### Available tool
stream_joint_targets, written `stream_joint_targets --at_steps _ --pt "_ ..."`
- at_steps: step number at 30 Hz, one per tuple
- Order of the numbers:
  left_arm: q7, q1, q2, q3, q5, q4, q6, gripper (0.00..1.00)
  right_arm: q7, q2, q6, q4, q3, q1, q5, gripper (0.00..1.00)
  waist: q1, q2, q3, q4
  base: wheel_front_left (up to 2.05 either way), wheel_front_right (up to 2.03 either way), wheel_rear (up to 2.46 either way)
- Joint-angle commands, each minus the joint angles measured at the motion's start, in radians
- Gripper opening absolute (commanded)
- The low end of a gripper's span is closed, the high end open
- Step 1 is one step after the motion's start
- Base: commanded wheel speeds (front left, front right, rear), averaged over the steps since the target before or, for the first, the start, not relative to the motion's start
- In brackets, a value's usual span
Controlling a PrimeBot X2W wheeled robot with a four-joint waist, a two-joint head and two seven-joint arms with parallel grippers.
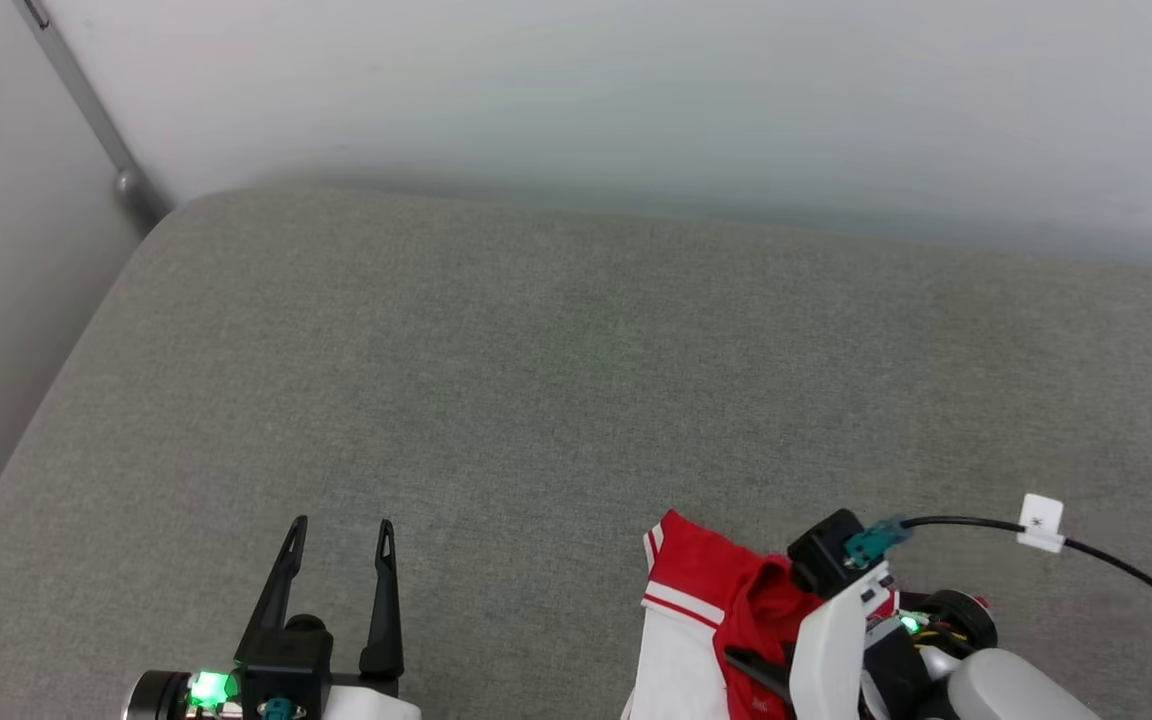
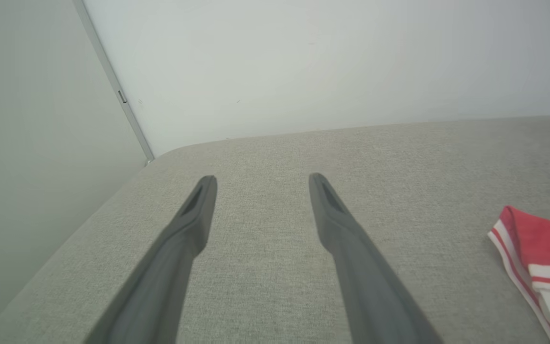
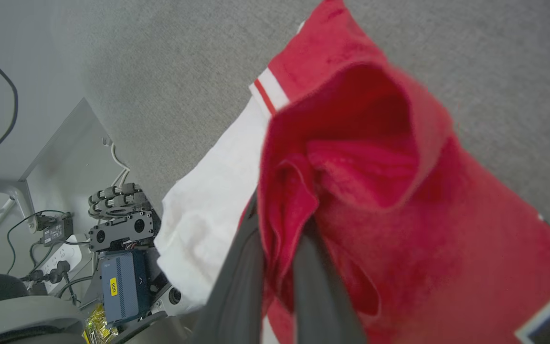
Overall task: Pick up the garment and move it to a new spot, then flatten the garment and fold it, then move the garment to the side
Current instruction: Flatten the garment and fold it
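Right gripper [image 3: 282,229], fingers pressed together on a fold of red cloth: you have the garment [image 1: 726,590] pinched near its bunched middle. The T-shirt sits at the near right edge of the grey upholstered surface [image 1: 536,350]. One striped red corner reaches onto the fabric top, and the white sleeve [image 3: 208,210] hangs past the edge, above the floor equipment. Part of the garment rests on the surface.

Left gripper [image 1: 342,525], fingers spread wide and holding nothing: it hovers over bare upholstery at the near left, well apart from the garment.

Step in hand, by judgement: the first one, picking up and carrying to a new spot. Flattening, folding and moving aside are not yet begun.

The next move calls for you to open the right gripper and let go of the cloth about where it is. Lift it no further, and leave room for both grippers to spread it.

Count: one garment, two grippers, one black cable [image 1: 1126,565] bearing one white tag [image 1: 1041,522].
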Motion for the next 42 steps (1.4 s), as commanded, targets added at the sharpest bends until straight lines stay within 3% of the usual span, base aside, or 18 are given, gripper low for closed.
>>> stream_joint_targets --at_steps 1,5,6,7,8,14,17,21,24,28,34,42 --pt "-0.002 -0.02 -0.006 0.005 0.007 0.0 -0.006 1.0 -0.02 0.014 0.0 0.055 0.031 -0.04 -0.016 0.0 0.0 0.0 0.018 0.013 0.0 0.0 0.0" --pt "-0.002 -0.024 -0.016 0.012 0.014 0.006 -0.011 1.0 -0.062 0.035 0.0 0.177 0.079 -0.069 -0.047 0.0 0.0 0.0 0.026 0.018 0.0 0.0 0.0" --pt "-0.002 -0.026 -0.018 0.014 0.015 0.008 -0.011 1.0 -0.074 0.038 -0.001 0.204 0.091 -0.074 -0.051 0.11 0.0 0.0 0.025 0.017 0.0 0.0 0.0" --pt "-0.002 -0.026 -0.018 0.014 0.015 0.008 -0.011 1.0 -0.074 0.038 -0.001 0.204 0.091 -0.074 -0.051 0.11 0.0 0.0 0.025 0.017 0.0 0.0 0.0" --pt "-0.002 -0.024 -0.02 0.019 0.015 0.014 -0.013 1.0 -0.106 0.042 -0.001 0.238 0.111 -0.077 -0.053 1.0 0.0 0.0 0.014 0.014 0.0 0.0 0.0" --pt "-0.002 0.013 -0.017 0.037 0.012 0.02 -0.018 1.0 -0.23 -0.001 -0.001 0.207 0.145 -0.095 -0.073 1.0 0.0 0.0 -0.037 -0.014 0.0 0.0 0.0" --pt "-0.002 0.031 -0.016 0.052 0.01 0.013 -0.018 1.0 -0.318 -0.036 -0.001 0.148 0.114 -0.089 -0.095 1.0 0.0 0.0 -0.06 -0.037 0.0 0.0 0.0" --pt "-0.002 0.05 -0.02 0.065 0.011 0.005 -0.019 1.0 -0.43 -0.079 -0.001 0.067 0.018 -0.07 -0.157 1.0 0.0 0.0 -0.075 -0.068 0.0 0.0 0.0" --pt "-0.002 0.051 -0.023 0.069 0.015 0.002 -0.021 1.0 -0.523 -0.083 -0.001 0.035 -0.117 -0.034 -0.229 1.0 0.0 0.0 -0.084 -0.086 0.0 0.0 0.0" --pt "-0.002 0.052 -0.026 0.072 0.019 0.003 -0.023 1.0 -0.643 -0.05 -0.001 0.027 -0.318 0.018 -0.344 1.0 0.0 0.0 -0.092 -0.101 0.0 0.0 0.0" --pt "-0.002 0.06 -0.028 0.072 0.028 -0.007 -0.03 1.0 -0.787 0.056 -0.001 0.015 -0.558 0.137 -0.501 1.0 0.0 0.0 -0.104 -0.115 0.0 0.0 0.0" --pt "-0.002 0.087 -0.021 0.06 0.037 -0.034 -0.04 1.0 -0.842 0.214 -0.001 -0.073 -0.715 0.305 -0.594 1.0 0.0 0.0 -0.116 -0.121 0.0 0.0 0.0"
